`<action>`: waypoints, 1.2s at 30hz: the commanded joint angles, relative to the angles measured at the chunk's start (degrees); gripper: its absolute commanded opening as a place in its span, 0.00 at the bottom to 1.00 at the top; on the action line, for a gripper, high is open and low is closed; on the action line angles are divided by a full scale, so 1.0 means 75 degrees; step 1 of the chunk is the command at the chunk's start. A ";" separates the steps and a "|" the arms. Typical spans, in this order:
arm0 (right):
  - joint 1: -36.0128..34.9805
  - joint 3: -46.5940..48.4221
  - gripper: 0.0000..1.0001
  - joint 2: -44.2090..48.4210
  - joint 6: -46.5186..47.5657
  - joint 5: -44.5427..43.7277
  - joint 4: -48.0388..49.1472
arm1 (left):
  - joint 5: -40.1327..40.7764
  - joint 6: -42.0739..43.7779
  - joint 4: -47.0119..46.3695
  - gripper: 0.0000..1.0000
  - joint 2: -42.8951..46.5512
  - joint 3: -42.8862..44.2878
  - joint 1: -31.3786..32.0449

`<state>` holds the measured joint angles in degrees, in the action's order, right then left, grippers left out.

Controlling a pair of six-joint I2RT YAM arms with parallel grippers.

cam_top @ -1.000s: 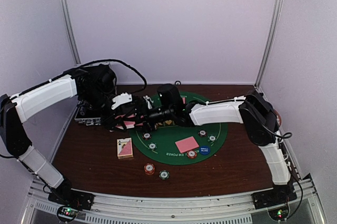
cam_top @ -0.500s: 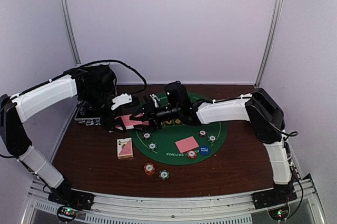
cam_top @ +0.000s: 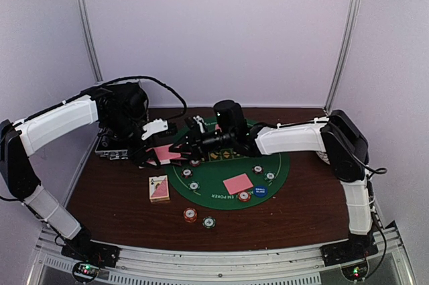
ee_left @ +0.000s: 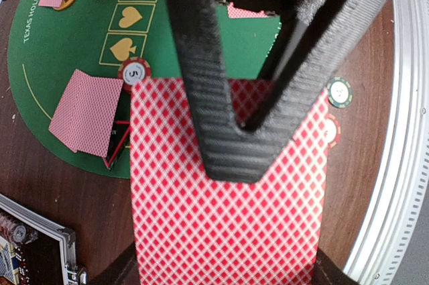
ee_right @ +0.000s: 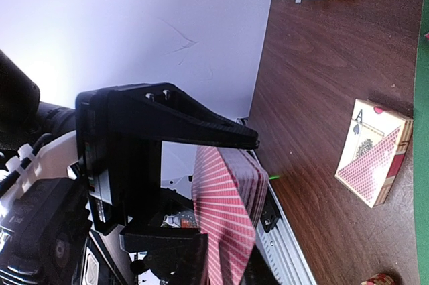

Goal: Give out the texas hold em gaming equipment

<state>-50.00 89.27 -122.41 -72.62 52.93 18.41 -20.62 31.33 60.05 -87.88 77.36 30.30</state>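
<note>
My left gripper [cam_top: 161,153] is shut on a deck of pink-backed playing cards [ee_left: 221,231], held above the left edge of the round green mat [cam_top: 214,176]. From the right, my right gripper [cam_top: 190,145] reaches onto the deck. One of its black fingers [ee_left: 228,144] lies over the top card's back. In the right wrist view the cards [ee_right: 224,218] stand between that gripper's [ee_right: 221,191] jaws, and the front card is fanned off the rest. A gap still shows between the fingers, so a firm grip cannot be made out. Several dealt cards lie on the mat.
A card box [cam_top: 159,188] lies left of the mat. Two chips [cam_top: 190,214] [cam_top: 209,222] sit on the wood near the front. A blue disc [cam_top: 260,191] and small chips [cam_top: 258,169] rest on the mat. The black silver-edged case [cam_top: 110,148] stands at the left, behind my left gripper.
My right gripper has moved a little to the right and its jaws have narrowed around the cards. The left arm and deck have stayed put.
</note>
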 commanded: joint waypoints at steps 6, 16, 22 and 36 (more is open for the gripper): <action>0.0264 -0.0136 0.02 0.0511 0.0178 0.0313 -0.0425 | -0.0027 0.0016 -0.0186 0.05 0.0082 0.0045 -0.0031; 0.1302 -0.0097 0.00 0.0919 0.1144 0.0482 -0.1670 | 0.0031 0.0037 -0.0191 0.05 0.0092 0.0015 -0.0033; 0.2361 0.1030 0.00 0.0445 0.2658 0.0073 -0.3614 | 0.0008 0.0038 -0.0179 0.04 0.0108 -0.0003 -0.0030; 0.3609 0.5436 0.00 -0.2815 0.4333 -0.1460 -0.6120 | -0.0079 0.0040 -0.0066 0.04 0.0033 0.0114 -0.0026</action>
<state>-23.55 123.83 -139.48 -43.31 46.17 -21.39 -20.18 31.35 60.07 -87.88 77.36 30.30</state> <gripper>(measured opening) 0.026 0.671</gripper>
